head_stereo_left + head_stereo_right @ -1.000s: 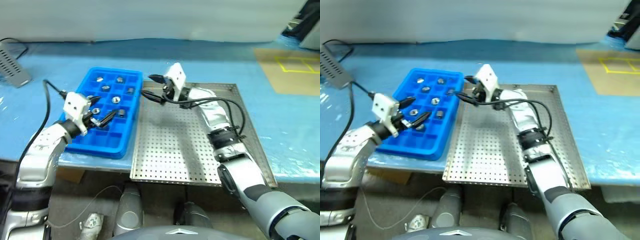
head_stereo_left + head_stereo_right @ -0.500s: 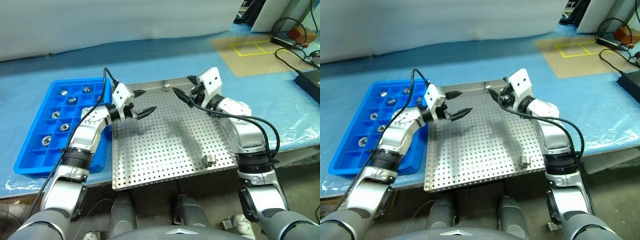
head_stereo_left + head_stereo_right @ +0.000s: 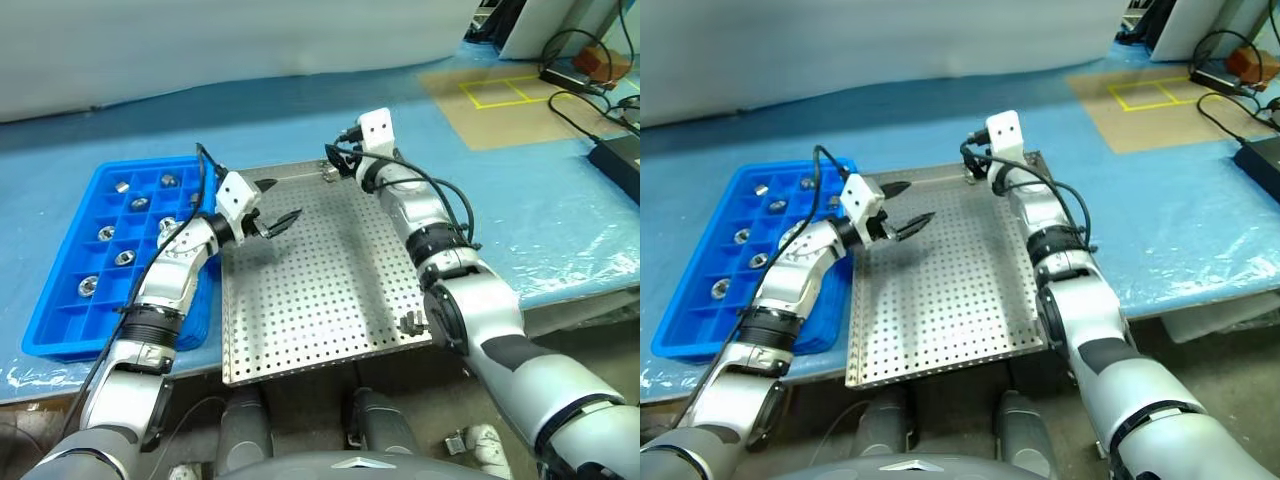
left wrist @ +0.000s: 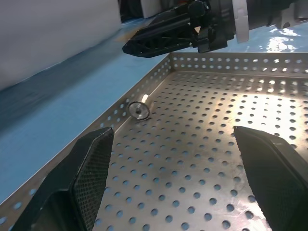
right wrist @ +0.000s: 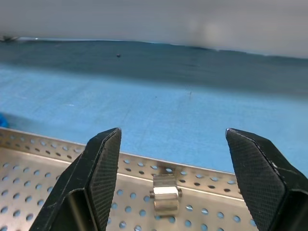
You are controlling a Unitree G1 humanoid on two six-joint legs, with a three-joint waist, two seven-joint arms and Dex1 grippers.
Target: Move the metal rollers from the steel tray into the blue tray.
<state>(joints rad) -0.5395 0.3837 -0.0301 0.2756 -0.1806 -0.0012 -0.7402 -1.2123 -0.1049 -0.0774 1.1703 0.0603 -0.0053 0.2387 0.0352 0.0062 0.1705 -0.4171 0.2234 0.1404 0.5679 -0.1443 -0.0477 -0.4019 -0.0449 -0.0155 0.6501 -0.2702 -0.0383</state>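
Right, my right gripper (image 5: 166, 168) is level and part open, nothing held, framing a roller (image 5: 166, 198) lying against the far rim of the steel tray (image 3: 320, 300) (rim stops it rolling off). Left gripper (image 3: 277, 205) wide open, empty, over the tray nr the blue tray (image 3: 60, 320), which already holds several rollers; another roller (image 3: 414, 322) sits by the near right corner.
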